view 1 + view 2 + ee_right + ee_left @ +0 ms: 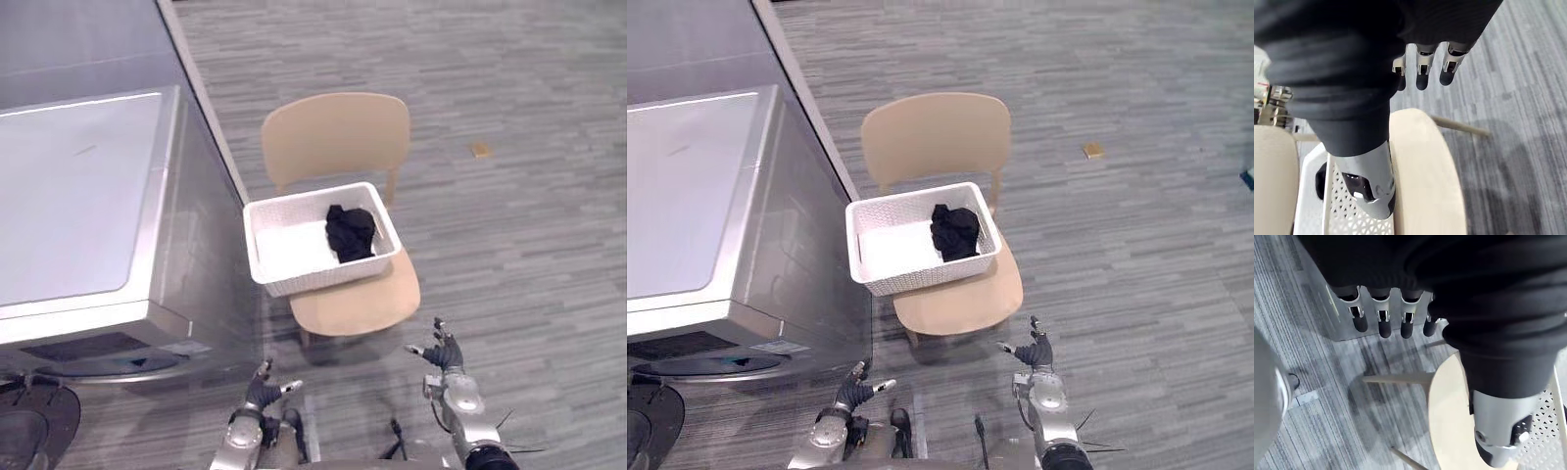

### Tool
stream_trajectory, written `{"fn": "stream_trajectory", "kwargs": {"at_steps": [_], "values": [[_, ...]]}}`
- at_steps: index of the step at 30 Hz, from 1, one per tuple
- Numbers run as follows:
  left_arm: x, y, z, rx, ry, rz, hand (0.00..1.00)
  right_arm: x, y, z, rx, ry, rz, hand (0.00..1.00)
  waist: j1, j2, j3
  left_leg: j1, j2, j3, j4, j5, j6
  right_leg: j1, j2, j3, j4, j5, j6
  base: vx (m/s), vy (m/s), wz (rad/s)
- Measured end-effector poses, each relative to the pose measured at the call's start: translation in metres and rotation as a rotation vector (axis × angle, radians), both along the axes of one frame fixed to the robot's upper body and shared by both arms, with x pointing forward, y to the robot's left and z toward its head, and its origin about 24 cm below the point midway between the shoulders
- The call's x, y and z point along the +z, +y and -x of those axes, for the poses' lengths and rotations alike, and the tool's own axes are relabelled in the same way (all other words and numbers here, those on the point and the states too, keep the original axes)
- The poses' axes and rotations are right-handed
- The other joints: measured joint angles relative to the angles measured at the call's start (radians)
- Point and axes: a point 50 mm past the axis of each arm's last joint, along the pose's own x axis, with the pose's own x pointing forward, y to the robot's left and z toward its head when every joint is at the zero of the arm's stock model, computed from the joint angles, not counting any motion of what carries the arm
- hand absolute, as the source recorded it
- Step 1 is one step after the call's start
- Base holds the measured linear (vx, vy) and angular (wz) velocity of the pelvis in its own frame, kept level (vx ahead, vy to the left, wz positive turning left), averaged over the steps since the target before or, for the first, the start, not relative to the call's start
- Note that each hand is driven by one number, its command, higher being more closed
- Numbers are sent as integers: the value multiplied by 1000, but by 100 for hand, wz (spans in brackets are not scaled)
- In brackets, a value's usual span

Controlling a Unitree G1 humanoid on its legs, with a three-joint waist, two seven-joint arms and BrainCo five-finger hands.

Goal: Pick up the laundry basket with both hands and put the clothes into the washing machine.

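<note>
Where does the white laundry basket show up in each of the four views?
Left eye view: white laundry basket at centre, on the beige chair beside the washing machine.
Right eye view: left of centre, on the same chair.
Left wrist view: a strip of its perforated wall beside the chair seat.
Right wrist view: its perforated wall against the chair seat.
Shared landmark: the beige chair seat.

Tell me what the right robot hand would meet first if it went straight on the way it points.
Probably the front edge of the chair seat, just ahead of the open right robot hand; the laundry basket sits further back. Height is unclear, so it might pass above the seat.
</note>
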Motion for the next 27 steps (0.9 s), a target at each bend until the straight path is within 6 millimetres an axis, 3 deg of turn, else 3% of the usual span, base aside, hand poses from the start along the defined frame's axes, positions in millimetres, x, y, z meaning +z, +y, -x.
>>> {"fn": "stream_trajectory", "kwargs": {"at_steps": [1, 2, 4, 5, 7, 9, 10, 13, 15, 19, 23, 27], "values": [[0, 1, -1, 0, -3, -3, 0, -1, 3, 0, 12, 5, 2, 0, -9, -10, -2, 7, -6, -20, 1, -6, 8, -32, 11, 75, 57, -22, 5, 66, 103, 83], [1, 6, -1, 1, -3, -17, 0, -1, 7, -1, 41, 6, 12, 0, -11, -8, -1, 8, -5, -52, -1, -11, 9, -70, 60, 159, 80, -107, 26, 62, 45, 78], [2, 14, -2, 9, -9, -37, 0, 5, 8, -4, 58, -23, 29, 0, -16, -14, -2, 13, -4, -111, -3, -10, 7, -83, 146, 232, -36, -178, 70, 69, -21, 89], [2, 16, -4, 8, -12, -42, 0, 9, 7, -7, 60, -40, 35, 0, -16, -14, -1, 13, -5, -136, -6, -7, 3, -84, 180, 259, -135, -178, 75, 85, -63, 76], [4, 19, -7, 5, -21, -51, 0, 17, 5, -12, 57, -80, 43, 0, -20, -14, -2, 5, -9, -192, -12, 5, -18, -79, 233, 328, -350, -156, 101, 111, -124, 91], [4, 23, -7, 9, -18, -62, 0, 24, 0, -16, 35, -115, 47, 0, -35, -35, -13, -12, -29, -238, -5, 7, -43, -79, 242, 363, -450, -62, 105, 110, -189, 104], [3, 23, -8, 38, -17, -52, 0, 33, -12, -20, 12, -144, 77, 0, -34, 3, -9, -12, -10, -272, -4, 11, -67, -65, 256, 340, -438, -30, 84, 100, -218, 64], [0, 21, -2, 99, -4, -36, 0, 57, -19, -36, 15, -242, 134, 0, -34, 50, -17, -11, 38, -277, -43, 23, -95, -65, 299, 313, -456, -30, 62, 88, -208, 14], [-1, 24, 1, 114, 1, -36, 0, 76, -27, -42, 32, -309, 221, 0, -38, 52, -18, 11, 68, -287, -98, 43, -127, -52, 332, 287, -468, -30, 55, 72, -187, 11], [-1, 27, 3, 123, -2, -41, 0, 88, -48, -46, 39, -316, 361, 0, -37, 45, -22, 19, 80, -312, -148, 74, -141, -12, 340, 243, -515, -25, 38, 17, -77, 29], [-3, 32, 8, 112, 17, -63, 0, 96, -46, -64, 105, -317, 428, 0, -36, 46, -23, -1, 76, -328, -181, 108, -142, -12, 346, 221, -578, 12, 33, -15, -9, 16], [-6, 32, 7, 108, 29, -66, 0, 99, -26, -98, 244, -280, 491, 0, -34, 49, -19, -61, 68, -340, -198, 155, -148, -39, 349, 199, -630, 58, 24, -70, -14, 17]]}}
